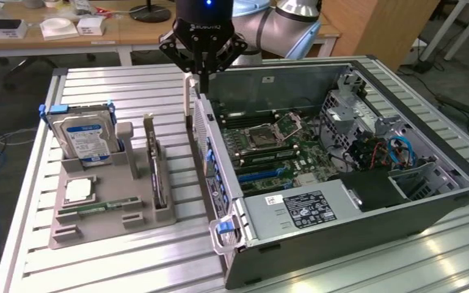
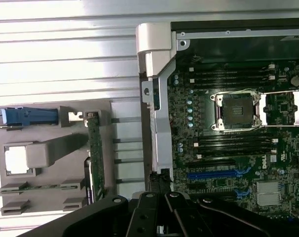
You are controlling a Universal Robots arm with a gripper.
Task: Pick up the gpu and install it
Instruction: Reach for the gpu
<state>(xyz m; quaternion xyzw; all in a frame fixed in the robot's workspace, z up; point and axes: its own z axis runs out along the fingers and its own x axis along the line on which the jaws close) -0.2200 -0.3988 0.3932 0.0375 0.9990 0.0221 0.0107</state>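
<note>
Nearest, open computer case [image 1: 341, 241]; behind it, tool [image 1: 204, 84] pinched narrow, empty. Down beside tool, gpu [image 1: 159, 177] on edge in tray [image 1: 96, 229]. Wrist view: gpu [image 2: 95, 148] apart from tool [image 2: 160, 181]. Likely light, stiff, fragile; grip bare top edge.

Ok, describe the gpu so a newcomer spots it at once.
Find the grey tray beside the open computer case, on the exterior view's left. The gpu stands on edge in the slot along the tray's side nearest the case. Unlike the boxy blue-labelled hard drive and the small green RAM stick, it is a thin dark card with a metal bracket end.
</note>
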